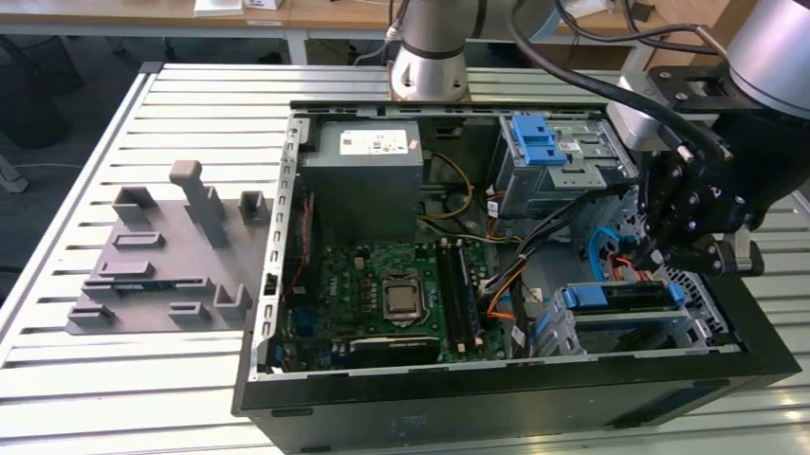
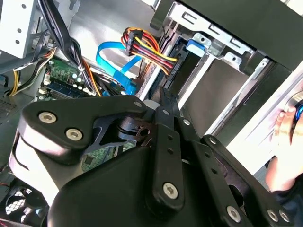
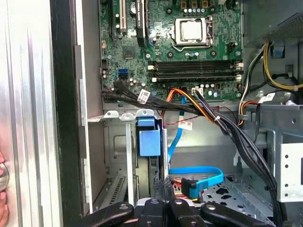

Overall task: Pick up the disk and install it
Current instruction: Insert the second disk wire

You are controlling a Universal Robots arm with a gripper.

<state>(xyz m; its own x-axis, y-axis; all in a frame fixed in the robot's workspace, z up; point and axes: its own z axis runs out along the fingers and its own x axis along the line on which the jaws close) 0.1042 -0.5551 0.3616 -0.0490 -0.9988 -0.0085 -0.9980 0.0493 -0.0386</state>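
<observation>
Already we see the disk (image 1: 620, 296) seated on edge in the lower drive cage (image 1: 633, 327) of the open computer case (image 1: 506, 398), its blue rail upward so it slides along the cage guides. Our end effector (image 1: 684, 248) hovers just above it, fingers pressed together on nothing, free of the surrounding cables.

Legible text: "DELL" on the motherboard; power supply (image 1: 367, 171) sticker unreadable.

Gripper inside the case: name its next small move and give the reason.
Probably a short straight lift out of the case. The gripper looks shut with nothing in it, the disk already sits in the drive cage, and the blue cable lies close beside the gripper, so sideways travel risks a snag.
</observation>
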